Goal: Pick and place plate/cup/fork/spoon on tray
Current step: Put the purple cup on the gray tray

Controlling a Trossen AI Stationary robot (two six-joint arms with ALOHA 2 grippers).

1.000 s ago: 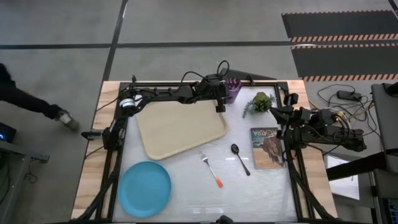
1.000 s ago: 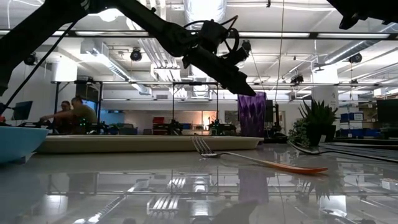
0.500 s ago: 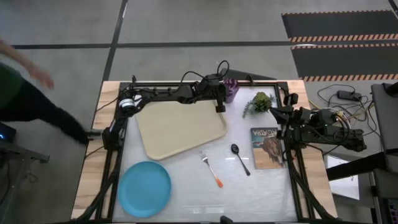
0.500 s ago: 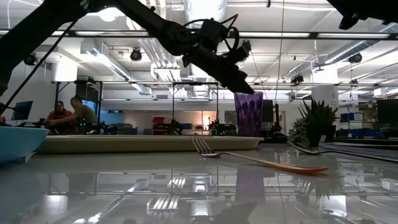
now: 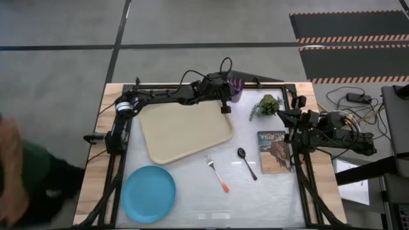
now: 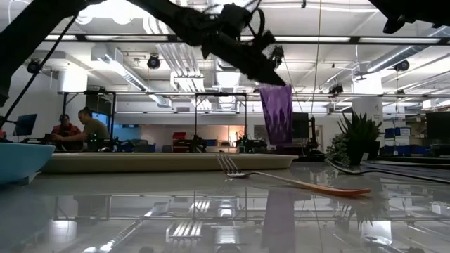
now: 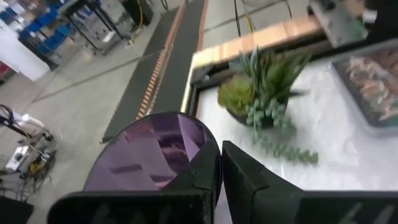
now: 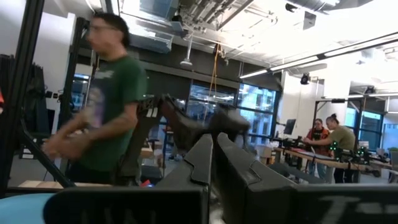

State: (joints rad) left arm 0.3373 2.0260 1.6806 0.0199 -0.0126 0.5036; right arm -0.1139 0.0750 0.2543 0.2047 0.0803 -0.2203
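The purple ribbed cup hangs above the table's far side, between the tray's far right corner and the plant, with my left gripper shut on it; from above, the cup shows just past the gripper. The cream tray lies flat at the centre left. The blue plate rests at the near left. The orange-handled fork and the dark spoon lie on the table near the tray's right corner. My right gripper waits shut at the table's right side. My left gripper pinches the cup's wall at the rim, one finger inside the cup and the other finger outside. The fingers reach in from the table's left, slanting down onto the top edge. The cup hangs below them, nearly upright and clear of the table.
A small green plant stands just right of the cup. A picture book lies at the right edge below my right arm. A person moves beside the table's left side. Bare tabletop lies between the plate and the fork.
My left gripper has shut on the cup's rim and gone up, taking the cup with it: it stood on the table and now hangs clear of it. A person has walked along the table's left side.
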